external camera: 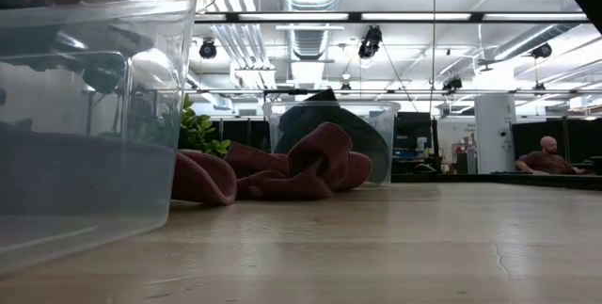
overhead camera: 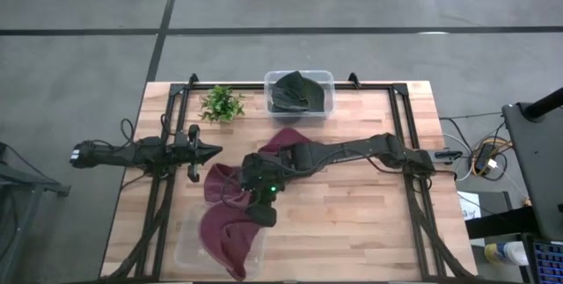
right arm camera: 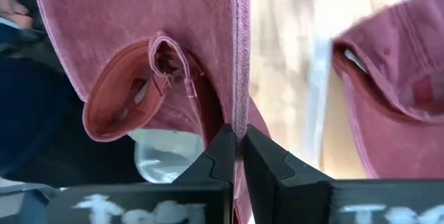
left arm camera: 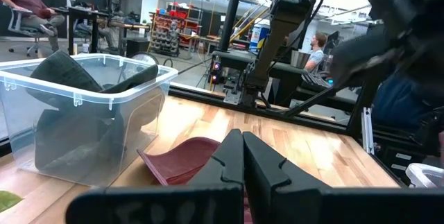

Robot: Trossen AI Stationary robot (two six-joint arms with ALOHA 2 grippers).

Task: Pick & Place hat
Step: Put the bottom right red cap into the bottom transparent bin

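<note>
In the high view the right arm stretches from the right side of the table [overhead camera: 369, 222] toward the lower centre of the frame, elbow bent, wrist angled down and left. Its right gripper [right arm camera: 239, 148] has its jaws pressed together on the brim edge of a maroon hat [right arm camera: 159, 37], which hangs in front of the wrist camera with its underside and strap opening facing the lens. From above, this hat drapes below the gripper over the edge of a clear empty bin [overhead camera: 189, 244] at the lower left of the table. More maroon hats [overhead camera: 286, 143] lie heaped at the table's centre, just below a second clear bin [overhead camera: 327, 80] at the upper middle that holds dark green hats [overhead camera: 295, 92]. The left arm lies low across the left of the frame, pointing right; the left gripper [left arm camera: 243, 156] has its jaws together, holding nothing. A small green plant [overhead camera: 222, 104] sits at the upper left of the table.
</note>
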